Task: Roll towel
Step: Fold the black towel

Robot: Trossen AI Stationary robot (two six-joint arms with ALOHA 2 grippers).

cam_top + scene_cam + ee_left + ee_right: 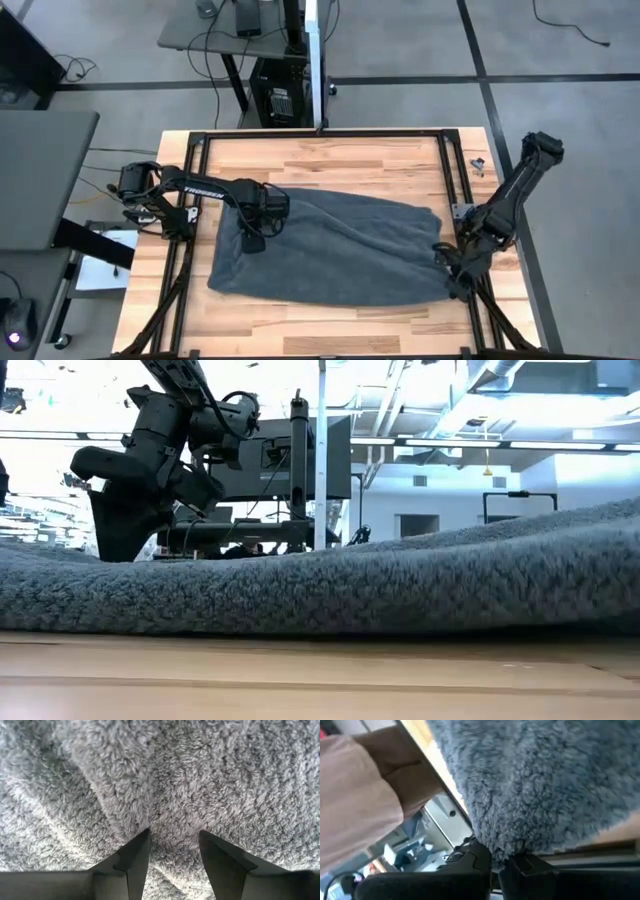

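We see the towel (340, 250) lying long across the table — right gripper (500, 859) pinching its end, left gripper (172, 852) part-open, pressed onto the opposite end

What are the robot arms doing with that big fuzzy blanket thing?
That's a grey towel spread on the wooden table. The right gripper has its fingers pinched shut on the towel's edge at the table's right side. The left gripper pushes its spread fingers down into the towel near its other end. It isn't rolled yet.
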